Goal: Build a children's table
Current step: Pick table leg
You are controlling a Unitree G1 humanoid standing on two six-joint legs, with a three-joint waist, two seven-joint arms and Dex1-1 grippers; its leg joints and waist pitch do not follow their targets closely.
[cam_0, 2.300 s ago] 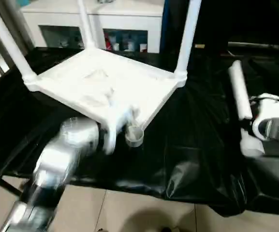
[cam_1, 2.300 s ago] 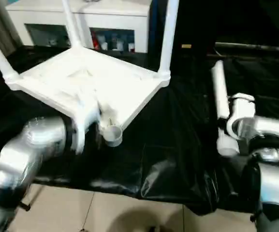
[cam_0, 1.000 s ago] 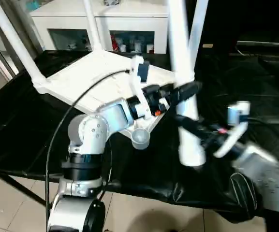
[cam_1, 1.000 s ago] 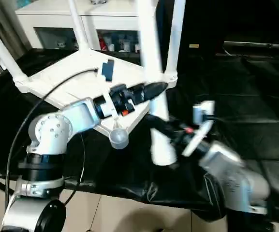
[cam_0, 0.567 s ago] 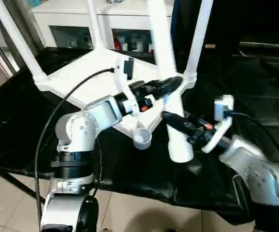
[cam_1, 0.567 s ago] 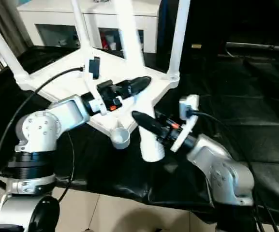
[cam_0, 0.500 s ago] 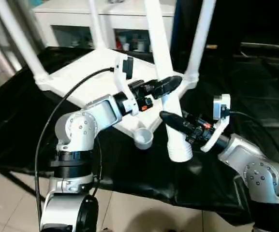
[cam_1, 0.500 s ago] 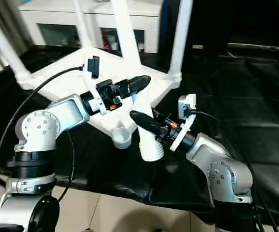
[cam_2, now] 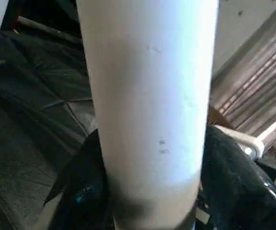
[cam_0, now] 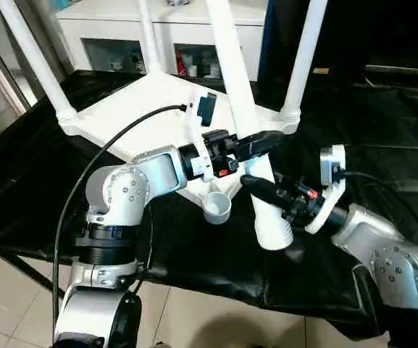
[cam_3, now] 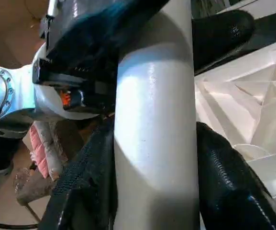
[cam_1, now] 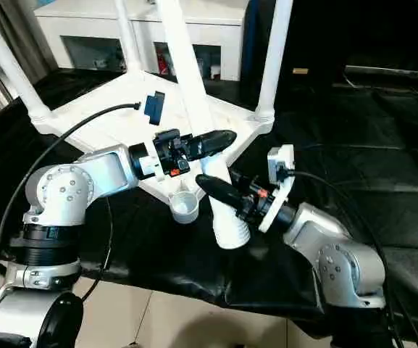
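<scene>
The children's table top (cam_0: 140, 119) lies upside down on the black-covered bench. Three white legs stand upright in its corner sockets. The front corner socket (cam_0: 216, 209) is empty. The fourth leg (cam_0: 227, 65) hangs tilted just right of that socket, its wide end (cam_0: 272, 233) low over the black sheet. My right gripper (cam_0: 256, 185) is shut on this leg near the wide end, its black fingers (cam_3: 224, 182) pressed to both sides. My left gripper (cam_0: 261, 143) is around the same leg (cam_2: 147, 96) a little higher up.
A white glass-door cabinet (cam_0: 158, 22) stands behind the bench. The left arm's black cable (cam_0: 100, 156) loops over the table top. The black sheet (cam_0: 382, 138) spreads to the right, and tiled floor (cam_0: 13, 304) lies beyond the bench's front edge.
The leg lay on the sheet at the right; my right gripper has carried it over beside the front socket. My left arm has swung up and come around it.
</scene>
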